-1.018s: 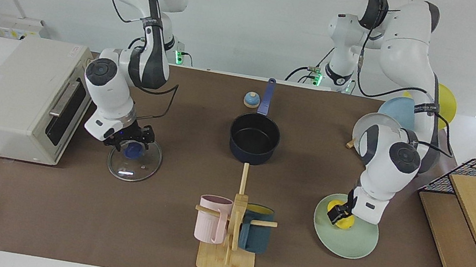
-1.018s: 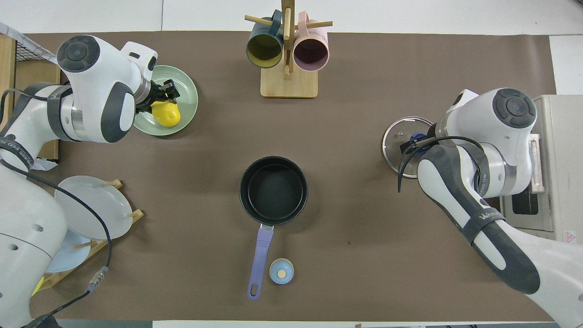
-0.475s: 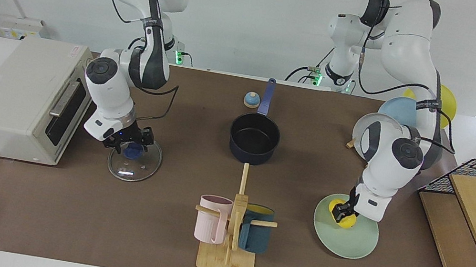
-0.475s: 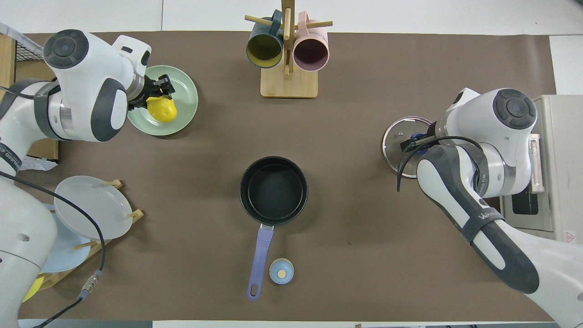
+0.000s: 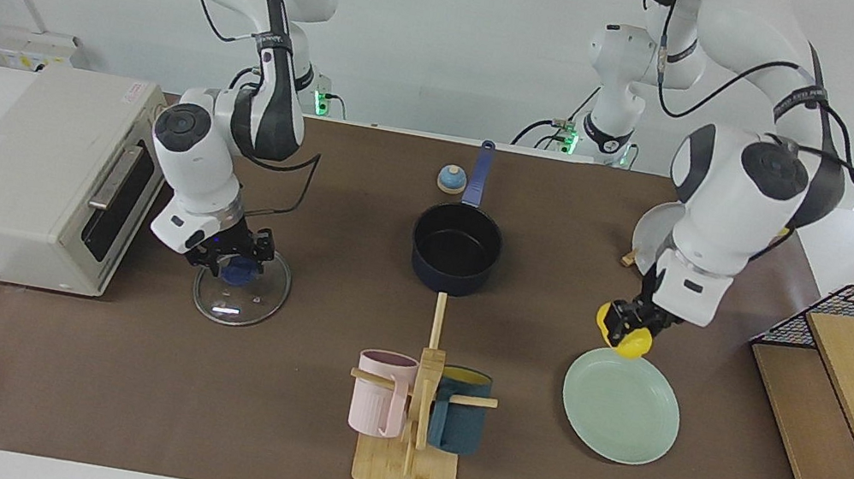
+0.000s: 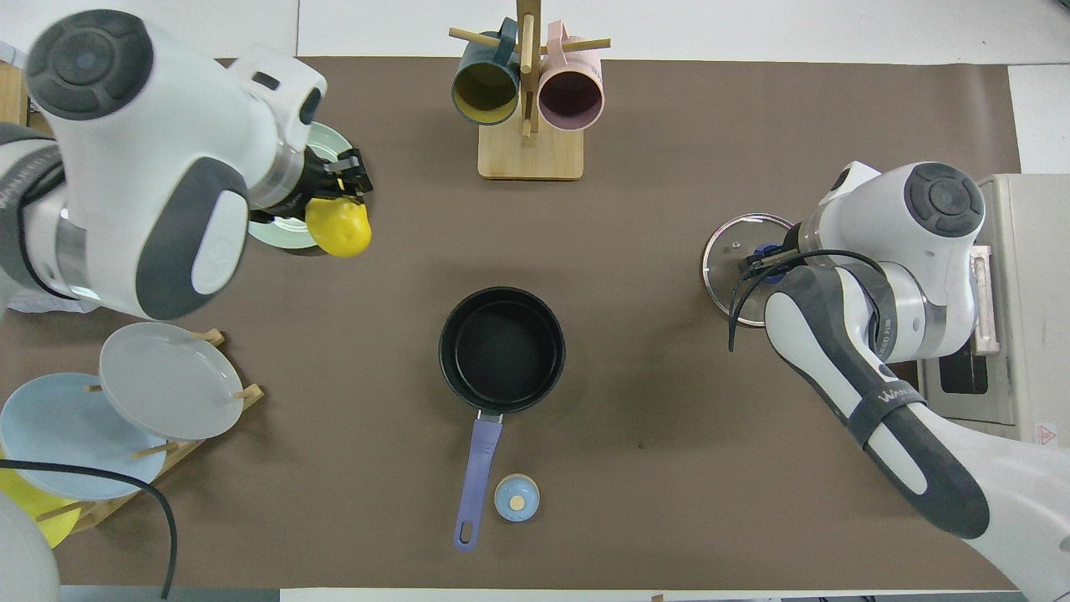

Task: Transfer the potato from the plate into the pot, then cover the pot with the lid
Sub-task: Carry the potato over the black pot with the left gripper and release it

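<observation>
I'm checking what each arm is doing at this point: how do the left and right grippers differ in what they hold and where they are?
The left gripper is shut on the potato, up in the air above the plate; the right gripper is low at the lid, at its blue knob. The potato is lifted; the lid lies on the table. Both point downward.

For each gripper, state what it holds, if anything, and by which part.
The left gripper holds the potato by its upper part, above the plate. The right gripper is at the lid's knob; grip unclear.

Robot lab: kitchenware staged on a paper-covered table [image 5: 106,394], bare white walls
</observation>
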Robot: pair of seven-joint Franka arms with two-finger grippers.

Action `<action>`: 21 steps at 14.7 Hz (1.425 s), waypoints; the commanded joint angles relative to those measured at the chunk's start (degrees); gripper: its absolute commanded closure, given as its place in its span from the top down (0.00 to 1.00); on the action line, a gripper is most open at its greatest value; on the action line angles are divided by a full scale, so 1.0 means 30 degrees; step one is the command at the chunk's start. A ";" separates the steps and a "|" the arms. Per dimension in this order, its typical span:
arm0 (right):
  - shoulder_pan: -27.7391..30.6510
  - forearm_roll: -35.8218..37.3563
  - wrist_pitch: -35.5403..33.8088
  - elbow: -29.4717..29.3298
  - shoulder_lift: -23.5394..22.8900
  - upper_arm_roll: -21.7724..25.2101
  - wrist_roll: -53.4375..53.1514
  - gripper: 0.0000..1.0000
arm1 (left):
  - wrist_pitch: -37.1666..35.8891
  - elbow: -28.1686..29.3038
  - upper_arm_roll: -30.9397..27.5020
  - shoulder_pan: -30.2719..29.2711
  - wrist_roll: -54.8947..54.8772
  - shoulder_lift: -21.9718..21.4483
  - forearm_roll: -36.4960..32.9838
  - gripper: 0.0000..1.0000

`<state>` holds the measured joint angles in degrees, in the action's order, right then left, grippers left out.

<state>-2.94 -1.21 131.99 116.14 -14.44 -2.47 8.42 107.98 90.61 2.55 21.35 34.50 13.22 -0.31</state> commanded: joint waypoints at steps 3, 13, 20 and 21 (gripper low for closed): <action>0.0102 -0.0066 0.0039 -0.0188 -0.0137 -0.0086 0.0122 0.50 | 0.2228 0.4531 -0.0323 0.3540 0.0745 -0.2032 0.0133 0.00; -0.0658 -0.0037 -0.4498 -0.3467 0.0594 -0.0408 0.0064 0.20 | 0.9147 1.0340 -0.0353 0.6622 0.0600 -0.2328 0.0104 0.00; -0.1273 -0.0037 -0.7345 -0.5434 0.0682 -0.0437 0.0035 0.00 | 0.9974 1.0782 -0.0382 0.7090 0.0511 -0.1363 -0.0072 0.00; -0.1449 -0.0037 -0.7491 -0.5434 0.0828 -0.0437 0.0035 0.00 | 1.0003 1.0782 -0.0382 0.7091 0.0540 -0.1274 -0.0072 0.00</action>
<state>-6.59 -1.19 111.22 100.59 -12.79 -3.50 8.42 136.05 121.97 2.60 41.08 36.67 9.08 -0.34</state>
